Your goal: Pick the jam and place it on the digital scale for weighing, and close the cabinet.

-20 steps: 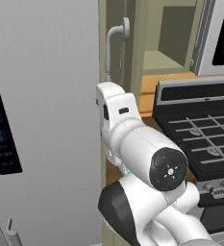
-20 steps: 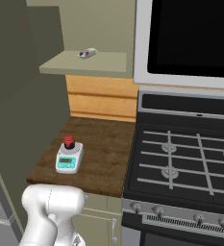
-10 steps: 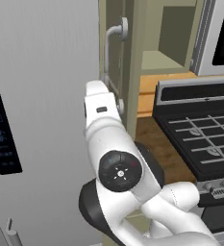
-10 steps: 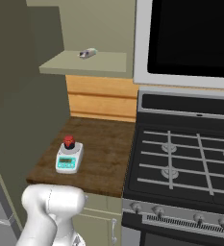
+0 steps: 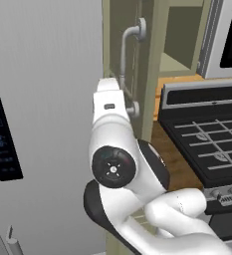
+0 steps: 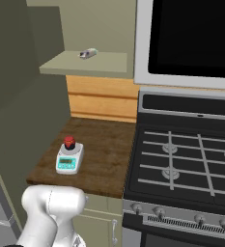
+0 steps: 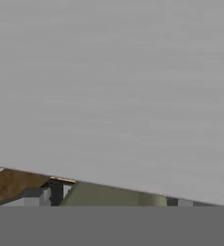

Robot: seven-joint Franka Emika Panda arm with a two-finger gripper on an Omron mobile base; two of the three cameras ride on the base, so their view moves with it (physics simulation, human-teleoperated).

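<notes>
Beside the tall grey fridge [image 5: 43,99], the beige-olive cabinet door [image 5: 118,35] stands open, white arm [image 5: 115,149] near its curved grey handle [image 5: 127,64]. Small white digital scale [image 6: 68,160] carries the red-topped jam jar [image 6: 69,143]. Pincer state: can't tell. Risk: the arm catching that handle.

light: even, soft | shadows: faint | focus: slightly blurred render

The white robot arm with dark joints [image 5: 115,159] is swinging from nine o'clock toward three o'clock, at the curved light-grey cabinet handle [image 5: 128,69].
</notes>
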